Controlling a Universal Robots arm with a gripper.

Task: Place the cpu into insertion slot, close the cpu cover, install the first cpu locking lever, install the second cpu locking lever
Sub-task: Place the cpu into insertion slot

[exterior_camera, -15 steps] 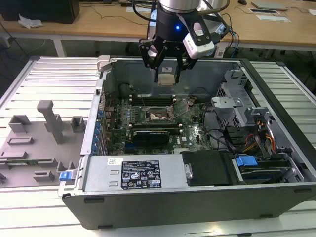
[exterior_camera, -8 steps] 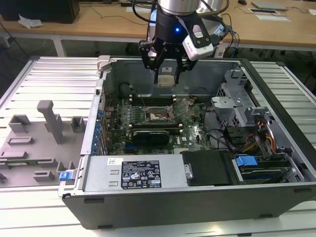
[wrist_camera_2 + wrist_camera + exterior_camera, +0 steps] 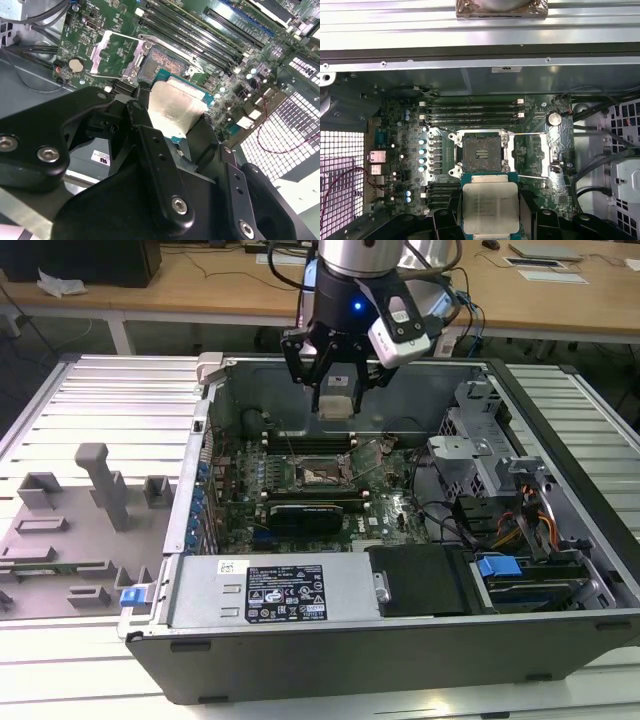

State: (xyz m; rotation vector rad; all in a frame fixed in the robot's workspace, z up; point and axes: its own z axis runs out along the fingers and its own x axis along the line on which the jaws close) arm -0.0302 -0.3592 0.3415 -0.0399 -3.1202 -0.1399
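Note:
My gripper (image 3: 336, 390) is shut on the cpu (image 3: 335, 406), a flat square chip with a pale silvery top, held by two opposite edges. It hangs above the green motherboard (image 3: 395, 505) inside the open computer case, up and off to one side of the insertion slot (image 3: 320, 473). In both wrist views the cpu (image 3: 490, 207) (image 3: 172, 107) sits between black fingers (image 3: 442, 222), apart from the slot (image 3: 480, 152) (image 3: 167, 62). The slot lies bare, its dark pin field showing. The cpu cover (image 3: 534, 152) (image 3: 112, 52) is swung open beside it, with thin wire levers raised.
Memory slots (image 3: 470, 112) run along one side of the socket, and a long black card (image 3: 310, 512) lies on the other. The case walls (image 3: 300, 640), a drive cage (image 3: 470, 455) and cables (image 3: 520, 520) hem the board in. Grey fixtures (image 3: 100, 485) stand at the exterior view's left.

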